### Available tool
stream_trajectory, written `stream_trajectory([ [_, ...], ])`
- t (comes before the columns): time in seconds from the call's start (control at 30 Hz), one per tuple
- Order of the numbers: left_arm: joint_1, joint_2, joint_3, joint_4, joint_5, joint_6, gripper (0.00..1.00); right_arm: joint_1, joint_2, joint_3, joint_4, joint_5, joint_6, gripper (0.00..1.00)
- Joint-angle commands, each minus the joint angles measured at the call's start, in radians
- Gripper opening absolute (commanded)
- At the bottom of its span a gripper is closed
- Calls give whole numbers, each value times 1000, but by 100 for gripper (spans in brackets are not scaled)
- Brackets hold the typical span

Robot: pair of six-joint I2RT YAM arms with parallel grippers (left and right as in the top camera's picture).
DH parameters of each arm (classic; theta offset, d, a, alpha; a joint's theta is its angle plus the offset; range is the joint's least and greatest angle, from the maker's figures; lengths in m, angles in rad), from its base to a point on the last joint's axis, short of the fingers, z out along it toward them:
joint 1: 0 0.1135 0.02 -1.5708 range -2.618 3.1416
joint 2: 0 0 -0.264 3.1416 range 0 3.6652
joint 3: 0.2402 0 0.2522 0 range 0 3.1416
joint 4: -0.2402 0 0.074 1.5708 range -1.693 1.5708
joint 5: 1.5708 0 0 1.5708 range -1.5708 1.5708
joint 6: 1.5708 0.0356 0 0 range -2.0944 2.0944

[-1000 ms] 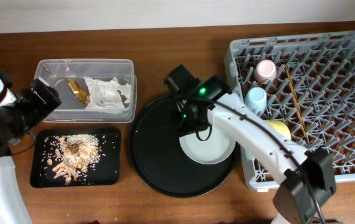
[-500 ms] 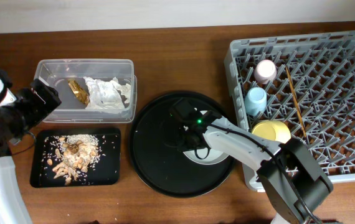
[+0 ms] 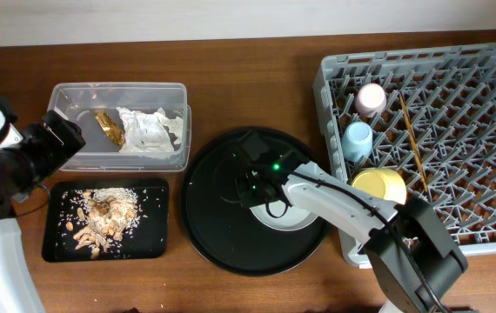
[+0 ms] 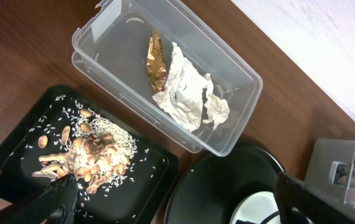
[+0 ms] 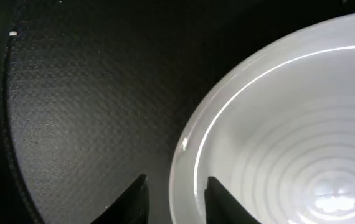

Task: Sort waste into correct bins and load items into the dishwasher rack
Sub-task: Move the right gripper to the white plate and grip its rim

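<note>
My right gripper (image 3: 252,187) (image 5: 176,180) is low over the round black tray (image 3: 213,217), open, its jaws straddling the left rim of the pale plate (image 3: 298,215) (image 5: 277,124), with a gap showing on the outer side. The dishwasher rack (image 3: 422,52) holds a pink cup (image 3: 371,97), a light-blue cup (image 3: 358,139), a yellow bowl (image 3: 380,184) and a chopstick (image 3: 412,143). A napkin (image 3: 150,129) (image 4: 187,93) and a wrapper (image 3: 108,127) (image 4: 157,59) lie in the clear box (image 3: 83,91). Food scraps (image 3: 100,217) (image 4: 87,152) fill the black rectangular tray (image 3: 56,243). My left gripper (image 3: 52,139) (image 4: 177,205) hangs open, empty, at the far left.
The round black tray (image 5: 71,93) sits between the bins and the rack, its raised lip well away from my right fingers. The rack's near-left corner stands just right of the plate. Bare wooden table (image 3: 257,69) shows behind the tray.
My right gripper has come almost straight down to the plate's left rim, and its jaws have narrowed. The left arm has not moved.
</note>
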Motion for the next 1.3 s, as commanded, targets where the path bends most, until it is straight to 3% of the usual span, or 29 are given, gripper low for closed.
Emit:
stream_trajectory([
  [0.0,4,-1,3,-1,-4,-3,99,51,20,15,5,29,-10,30],
  [0.27,4,-1,3,-1,-4,-3,99,79,66,15,-1,138,-10,28],
  [0.37,4,-1,3,-1,-4,-3,99,79,66,14,-21,138,-10,16],
  [0.67,4,-1,3,-1,-4,-3,99,79,66,-20,-10,138,-10,15],
  [0.83,4,-1,3,-1,-4,-3,99,79,66,-42,0,146,-10,20],
  [1.27,4,-1,3,-1,-4,-3,99,79,66,-42,-2,122,-10,16],
])
